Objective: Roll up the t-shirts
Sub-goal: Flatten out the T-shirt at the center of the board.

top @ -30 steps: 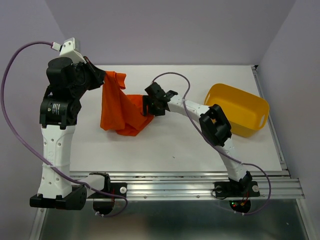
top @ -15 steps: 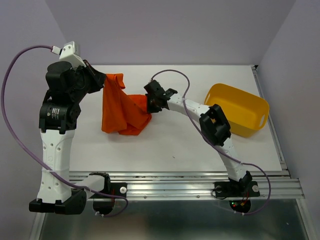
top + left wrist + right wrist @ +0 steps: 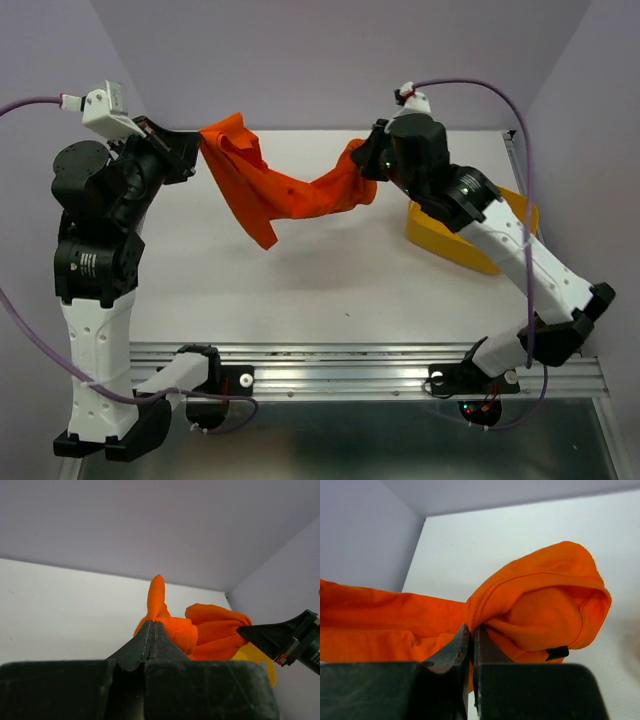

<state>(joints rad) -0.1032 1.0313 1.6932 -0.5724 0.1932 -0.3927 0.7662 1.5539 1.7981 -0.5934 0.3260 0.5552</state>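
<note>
The bright orange-red t-shirt [image 3: 290,190] hangs stretched in the air between both arms, above the white table [image 3: 330,290]. My left gripper [image 3: 197,143] is shut on its left end; in the left wrist view the cloth [image 3: 172,625] bunches just past the closed gripper [image 3: 152,625]. My right gripper [image 3: 368,160] is shut on the shirt's right end. In the right wrist view a fold of the t-shirt [image 3: 540,600] is pinched at the gripper [image 3: 472,627], and the rest of the cloth runs off to the left. A loose corner droops at the middle.
A yellow plastic tub [image 3: 470,245] stands at the right of the table, partly hidden under my right arm; its edge [image 3: 255,655] shows in the left wrist view. Grey walls close the back and sides. A metal rail [image 3: 350,365] runs along the near edge.
My right gripper closed on the t-shirt and rose up and to the right. The left arm lifted too. The shirt went from hanging from the left gripper down onto the table to hanging stretched between both grippers.
</note>
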